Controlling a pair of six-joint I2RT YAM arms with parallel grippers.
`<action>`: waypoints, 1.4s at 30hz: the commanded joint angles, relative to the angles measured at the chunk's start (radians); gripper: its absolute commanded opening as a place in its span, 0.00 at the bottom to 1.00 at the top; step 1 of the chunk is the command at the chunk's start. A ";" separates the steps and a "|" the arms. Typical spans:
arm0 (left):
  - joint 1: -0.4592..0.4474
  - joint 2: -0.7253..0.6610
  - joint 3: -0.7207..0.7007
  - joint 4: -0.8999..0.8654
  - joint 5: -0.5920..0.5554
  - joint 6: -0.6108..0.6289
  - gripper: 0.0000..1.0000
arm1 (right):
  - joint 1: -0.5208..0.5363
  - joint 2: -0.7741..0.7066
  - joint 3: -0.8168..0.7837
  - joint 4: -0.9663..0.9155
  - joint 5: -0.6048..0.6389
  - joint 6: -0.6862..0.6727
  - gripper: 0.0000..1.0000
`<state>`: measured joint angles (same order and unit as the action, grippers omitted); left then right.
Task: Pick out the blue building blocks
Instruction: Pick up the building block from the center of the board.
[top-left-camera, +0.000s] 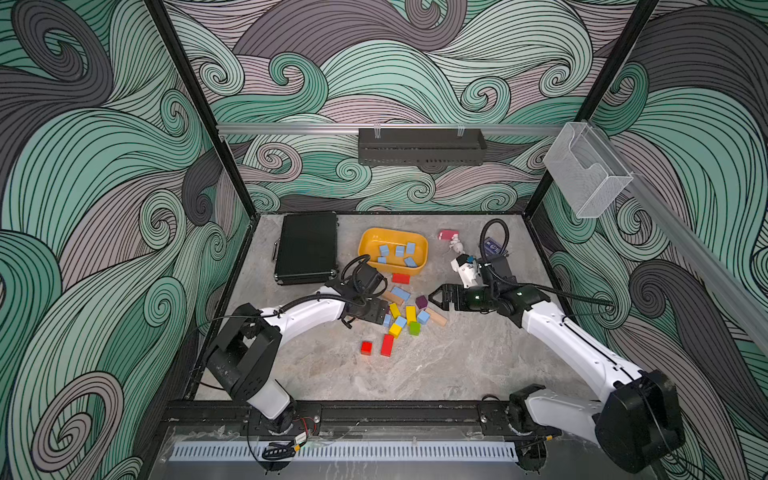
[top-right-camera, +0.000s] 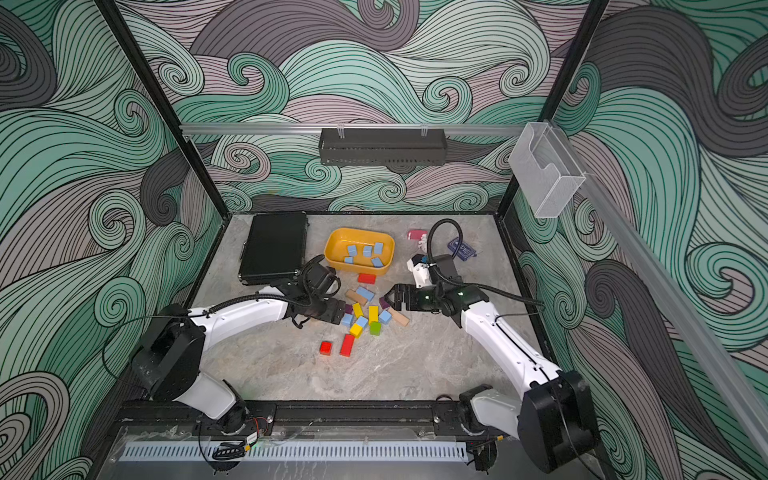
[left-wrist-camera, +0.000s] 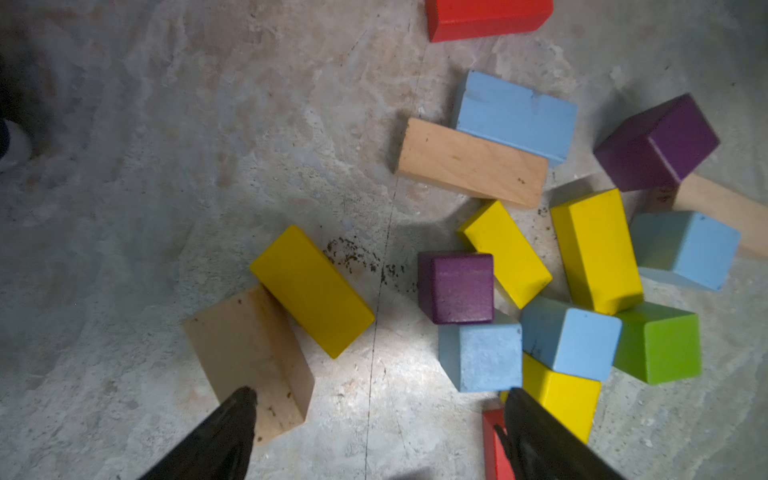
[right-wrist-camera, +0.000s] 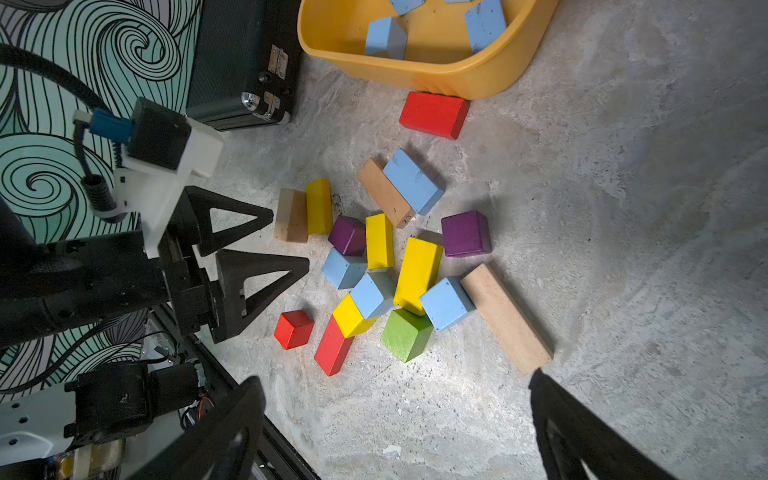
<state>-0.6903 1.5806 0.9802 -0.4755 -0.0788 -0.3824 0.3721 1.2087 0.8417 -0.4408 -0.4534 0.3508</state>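
The left gripper (left-wrist-camera: 378, 395) hangs close over the pile's left edge, jaws spread wide and holding nothing. Judged target: the nearest light blue wooden cube (left-wrist-camera: 480, 357), hemmed in by a purple wooden cube (left-wrist-camera: 455, 289) and a second blue cube (left-wrist-camera: 569, 336). Recommendation: turn the wrist so one finger takes the cube's free side and the other slips into a seam, then lift straight up so the neighbours are not dragged. Behind the pile, the yellow plastic tray (top-left-camera: 365, 245) holds five blue blocks (top-left-camera: 400, 250). The right gripper (top-left-camera: 434, 297) stands beside the pile, likewise wide and empty. Tally loose on the grey stone-look table (top-left-camera: 457, 365): four blue blocks, four yellow blocks (right-wrist-camera: 417, 274), three red blocks (right-wrist-camera: 434, 114), three plain wood blocks (right-wrist-camera: 505, 318), two purple cubes, one green cube (right-wrist-camera: 405, 334).
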 joint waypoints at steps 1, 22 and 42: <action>-0.008 0.024 0.049 0.014 0.020 -0.006 0.91 | 0.006 0.013 -0.001 0.016 -0.012 0.002 0.99; -0.047 0.160 0.135 -0.002 0.082 -0.005 0.73 | 0.007 0.032 0.006 0.022 -0.007 -0.004 0.99; -0.056 0.246 0.190 -0.092 0.074 -0.035 0.54 | 0.006 0.023 0.005 0.017 -0.004 -0.004 0.99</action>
<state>-0.7376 1.8137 1.1393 -0.5255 -0.0032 -0.3973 0.3729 1.2404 0.8417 -0.4229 -0.4534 0.3515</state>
